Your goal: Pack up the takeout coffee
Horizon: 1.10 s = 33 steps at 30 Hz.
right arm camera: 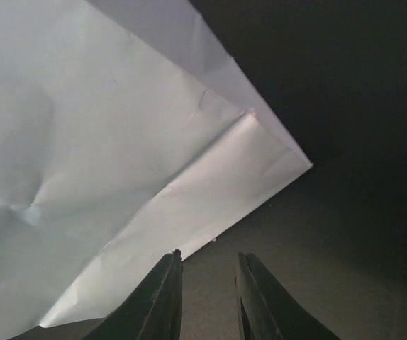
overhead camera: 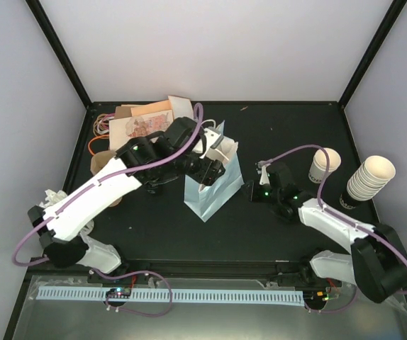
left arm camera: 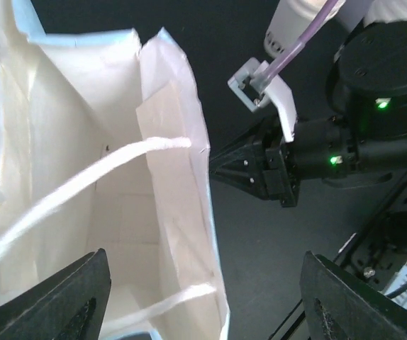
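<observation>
The takeout coffee with its black lid is not in view in any frame. A light blue paper bag [overhead camera: 210, 185] stands open in the middle of the table. My left gripper [overhead camera: 205, 170] hovers over its mouth, open wide and empty. The left wrist view looks down into the bag [left arm camera: 54, 163], whose inside shows only white paper and a string handle [left arm camera: 83, 185]. My right gripper [overhead camera: 250, 190] is low on the table just right of the bag. Its fingers [right arm camera: 162, 301] are a small gap apart with nothing between them, facing the bag's side wall [right arm camera: 118, 142]. It also shows in the left wrist view [left arm camera: 221, 164].
A single lidless cream cup [overhead camera: 325, 164] and a stack of lidless cups [overhead camera: 369, 178] stand at the right. A brown pulp carrier [overhead camera: 101, 164] sits left of the bag, partly under my left arm. Paper sleeves and rubber bands [overhead camera: 141, 119] lie at the back left.
</observation>
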### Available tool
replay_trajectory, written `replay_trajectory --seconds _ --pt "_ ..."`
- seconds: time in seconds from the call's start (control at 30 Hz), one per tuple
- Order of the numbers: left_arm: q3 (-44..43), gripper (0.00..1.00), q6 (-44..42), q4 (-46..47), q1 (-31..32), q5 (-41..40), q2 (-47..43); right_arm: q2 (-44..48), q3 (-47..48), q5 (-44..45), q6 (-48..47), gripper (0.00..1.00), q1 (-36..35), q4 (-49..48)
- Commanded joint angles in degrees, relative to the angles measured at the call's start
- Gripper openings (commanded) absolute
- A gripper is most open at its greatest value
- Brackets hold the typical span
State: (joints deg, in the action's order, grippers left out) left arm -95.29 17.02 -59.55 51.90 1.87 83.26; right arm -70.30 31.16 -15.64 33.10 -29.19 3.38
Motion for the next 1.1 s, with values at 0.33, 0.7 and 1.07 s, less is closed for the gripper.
replay_trajectory --seconds 0.33,0.7,1.07 --pt "-2.69 0.88 -2.43 2.15 -1.90 -3.84 -12.33 17.51 4.25 14.50 -3.96 0.27 -0.10 14.10" --pt "4.80 0.99 -1.37 3.64 -17.69 5.53 -19.08 16.74 15.91 14.49 -0.11 0.44 0.27 25.38" --pt "16.05 0.99 -0.29 11.36 -25.56 11.85 -21.49 17.13 22.35 5.72 -4.68 1.00 0.30 26.24"
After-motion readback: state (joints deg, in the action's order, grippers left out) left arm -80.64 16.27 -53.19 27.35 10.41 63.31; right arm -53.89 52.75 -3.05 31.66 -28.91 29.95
